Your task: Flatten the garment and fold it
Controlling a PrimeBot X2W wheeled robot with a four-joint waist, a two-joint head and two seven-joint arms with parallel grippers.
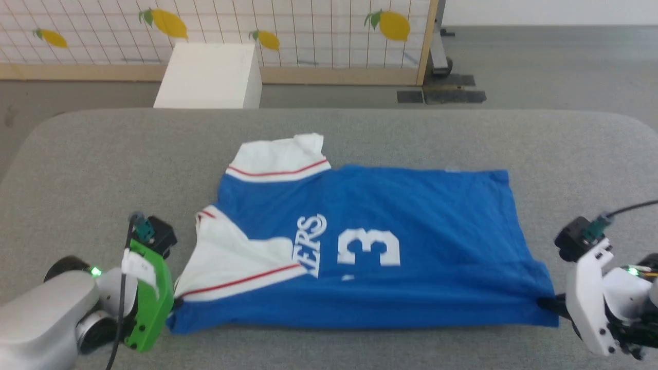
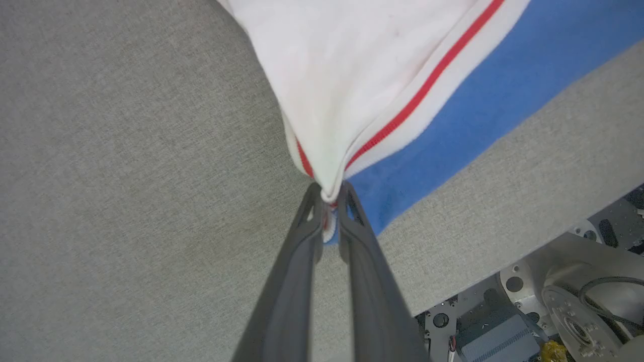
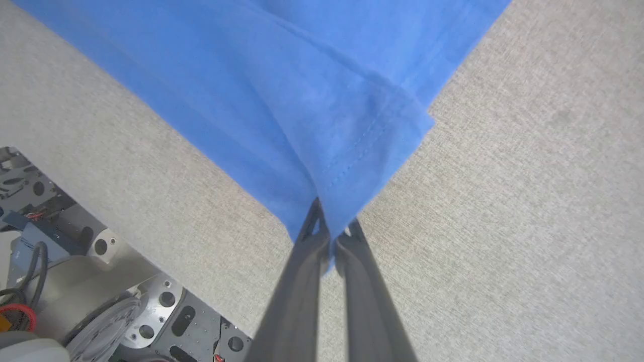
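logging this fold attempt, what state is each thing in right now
garment, lying sideways on the table, mostly spread, near white sleeve flopped over part of the lettering, both near corners pinched
left gripper, shut on the sleeve end of the garment
right gripper, shut on the blue hem corner of the garment

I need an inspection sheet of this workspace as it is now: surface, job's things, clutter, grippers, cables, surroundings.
surface: grey fabric table, bare around the jersey
job's things: blue jersey lies flat, sideways; white sleeve covers part of the lettering
clutter: nothing seen
grippers: left gripper shut on the sleeve corner; right gripper shut on a blue hem corner
cables: left cable and right cable, black, clear of the jersey
surroundings: white box, lemon-print panel, grey floor
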